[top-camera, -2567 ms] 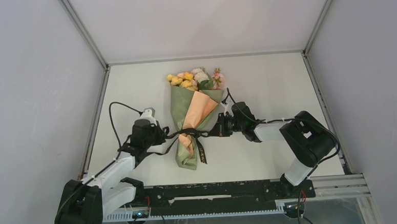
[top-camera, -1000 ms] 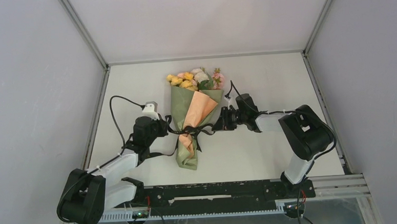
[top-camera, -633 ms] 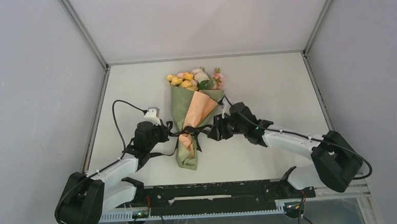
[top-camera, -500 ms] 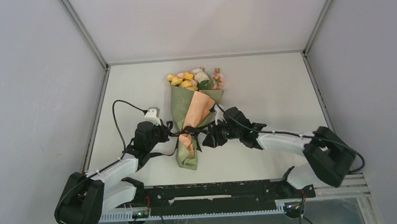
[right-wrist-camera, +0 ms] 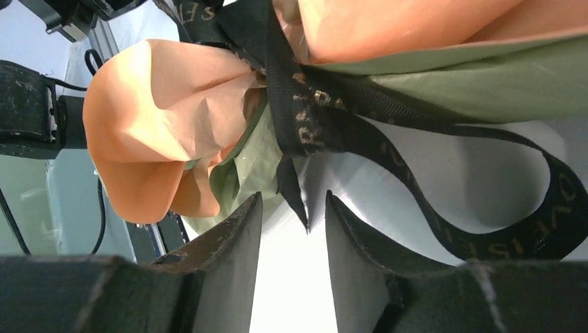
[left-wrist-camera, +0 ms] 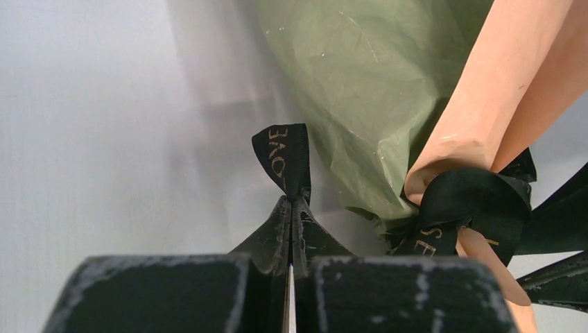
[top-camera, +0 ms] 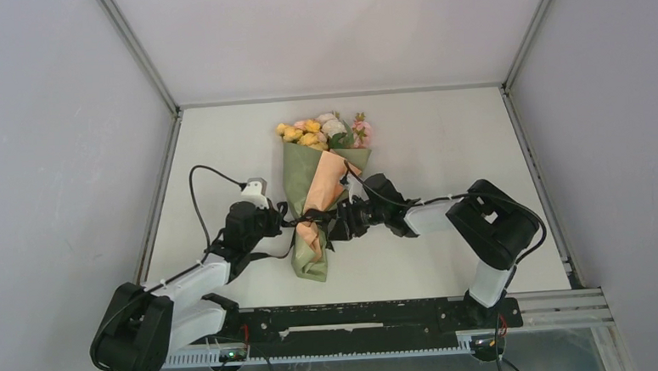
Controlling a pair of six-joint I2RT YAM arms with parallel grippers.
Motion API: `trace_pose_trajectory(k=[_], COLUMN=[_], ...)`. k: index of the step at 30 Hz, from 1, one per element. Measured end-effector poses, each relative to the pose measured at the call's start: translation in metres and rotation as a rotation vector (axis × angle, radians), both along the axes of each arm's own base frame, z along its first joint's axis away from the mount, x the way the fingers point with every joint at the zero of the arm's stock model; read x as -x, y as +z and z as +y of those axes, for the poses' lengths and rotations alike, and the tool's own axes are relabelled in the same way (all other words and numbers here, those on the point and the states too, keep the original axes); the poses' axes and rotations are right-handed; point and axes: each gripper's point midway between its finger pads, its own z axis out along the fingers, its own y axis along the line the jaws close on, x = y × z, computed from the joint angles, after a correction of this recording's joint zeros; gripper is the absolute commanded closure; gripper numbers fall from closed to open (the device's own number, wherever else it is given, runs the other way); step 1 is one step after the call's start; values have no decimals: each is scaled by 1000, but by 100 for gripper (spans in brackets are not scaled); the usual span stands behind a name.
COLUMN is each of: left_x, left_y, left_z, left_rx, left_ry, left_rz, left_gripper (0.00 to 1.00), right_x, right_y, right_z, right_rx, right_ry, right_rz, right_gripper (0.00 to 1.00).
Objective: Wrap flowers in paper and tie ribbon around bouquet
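One bouquet [top-camera: 316,195] lies along the desk [top-camera: 442,137], blooms far; left hand [left-wrist-camera: 291,232] pinches ribbon [left-wrist-camera: 281,149], right hand [right-wrist-camera: 294,216] half-open, empty.

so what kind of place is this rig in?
Probably a lab test cell, not a florist's: plain grey panel walls on aluminium posts, a white table, and a left arm and right arm bolted to a rail at its near edge.

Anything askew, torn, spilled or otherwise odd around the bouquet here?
Nothing torn or spilled. The bouquet lies flat on the table. One untidy spot: on its right side a slack loop of ribbon hangs loose. The left gripper pinches one ribbon end; the right gripper stands open around a loose tail.
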Motion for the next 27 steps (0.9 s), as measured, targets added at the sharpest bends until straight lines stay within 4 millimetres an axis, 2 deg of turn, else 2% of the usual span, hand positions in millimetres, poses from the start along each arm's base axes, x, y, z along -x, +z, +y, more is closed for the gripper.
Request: trace_pose_trajectory(k=[4,6,8,12,17,21,23,27], left_x=[1,1,1,1,-1,-6,-7,-7], left_y=[-5,-6,-6,-8,-5,2,3,2], left_z=[0,0,0,1,0,-2,-2,-2], left_rx=[-8,-9,-9,-12,-8,4,5,-3], left_ry=[0,0,0,0,0,3,2,-1], left_rz=[17,19,20,25,12,-23,-29,-29], left_gripper=[100,100,100,100,100,100,100,100], right_x=[-6,-10,-14,-15,-10,5,18,59], right_y=[-4,-6,-6,0,-1,-4,-4,-5], right_z=[3,6,8,13,11,3,-1,-4], right_rx=[-19,-25,-32,-57,-55,-3,37,120], right_ry=[-6,-8,-6,17,42,73,104,207], right_rz=[10,16,20,12,23,36,34,41], right_gripper=[58,64,72,98,100,100,100,100])
